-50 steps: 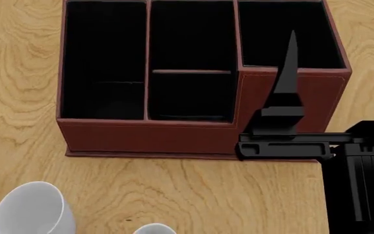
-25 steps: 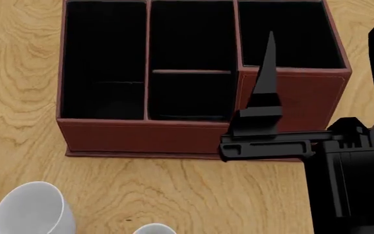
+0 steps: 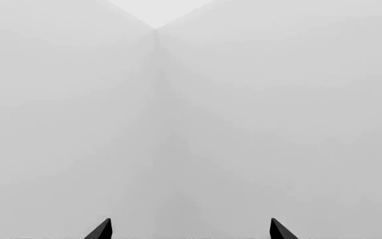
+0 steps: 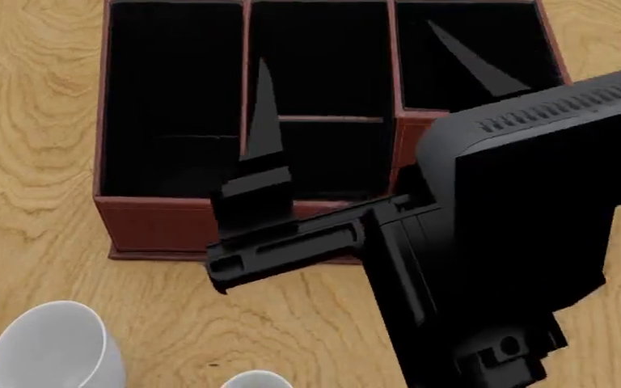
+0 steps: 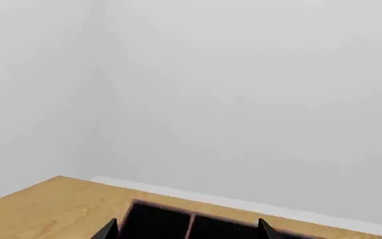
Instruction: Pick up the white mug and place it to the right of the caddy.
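No text, label, brand, number or sign can be read in any of the views. The caddy (image 4: 181, 218), the white mug (image 4: 52, 347), the table (image 4: 30, 121) and the black body of the right pincer (image 4: 370, 77) all show plain, unmarked surfaces.

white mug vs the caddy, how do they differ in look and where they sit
The white mug is plain, glossy, round and small; the caddy is a far bigger reddish-brown box with black-lined compartments. The mug sits at the near left, cut off by the head view's lower edge; the caddy stands farther back, partly hidden by the right gripper. Both rest on the wooden table.
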Motion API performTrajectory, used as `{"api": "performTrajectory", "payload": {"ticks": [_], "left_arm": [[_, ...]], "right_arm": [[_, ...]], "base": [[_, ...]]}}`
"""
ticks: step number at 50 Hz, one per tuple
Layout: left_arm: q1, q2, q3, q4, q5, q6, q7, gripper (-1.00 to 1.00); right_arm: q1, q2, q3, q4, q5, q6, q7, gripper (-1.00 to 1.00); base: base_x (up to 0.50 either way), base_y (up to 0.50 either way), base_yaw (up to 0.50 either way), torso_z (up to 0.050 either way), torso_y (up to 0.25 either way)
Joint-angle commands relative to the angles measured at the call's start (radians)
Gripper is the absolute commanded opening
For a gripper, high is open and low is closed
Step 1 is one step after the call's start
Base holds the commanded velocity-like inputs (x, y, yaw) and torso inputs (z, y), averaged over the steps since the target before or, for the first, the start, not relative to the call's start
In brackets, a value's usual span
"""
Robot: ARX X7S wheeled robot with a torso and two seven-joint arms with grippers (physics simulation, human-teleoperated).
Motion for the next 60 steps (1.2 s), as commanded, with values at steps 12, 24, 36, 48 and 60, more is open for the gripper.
{"api": "performTrajectory", "payload": {"ticks": [12, 24, 36, 48, 60], "left_arm": [[-0.005, -0.027, 0.051, -0.020, 0.013, 0.030, -0.031, 1.00], [-0.012, -0.029, 0.084, -0.034, 0.031, 0.043, -0.032, 1.00], [0.006, -0.015, 0.088, -0.055, 0.051, 0.066, -0.016, 1.00], [0.038, -0.006, 0.061, -0.054, 0.054, 0.071, -0.013, 1.00], [0.030, 0.004, 0.085, -0.074, 0.070, 0.089, -0.003, 1.00]], "right_arm": [[0.376, -0.025, -0.404, 0.350, 0.807, 0.047, 0.624, 1.00], [0.545, -0.051, -0.684, 0.500, 0.959, 0.020, 0.755, 1.00], [0.587, -0.093, -0.830, 0.577, 1.045, -0.037, 0.791, 1.00], [0.616, -0.120, -0.946, 0.604, 1.098, -0.077, 0.820, 1.00], [0.625, -0.130, -1.007, 0.620, 1.109, -0.107, 0.816, 1.00]], "base": [[0.00, 0.00, 0.00, 0.000, 0.000], [0.00, 0.00, 0.00, 0.000, 0.000], [0.00, 0.00, 0.00, 0.000, 0.000], [0.00, 0.00, 0.00, 0.000, 0.000], [0.00, 0.00, 0.00, 0.000, 0.000]]}}
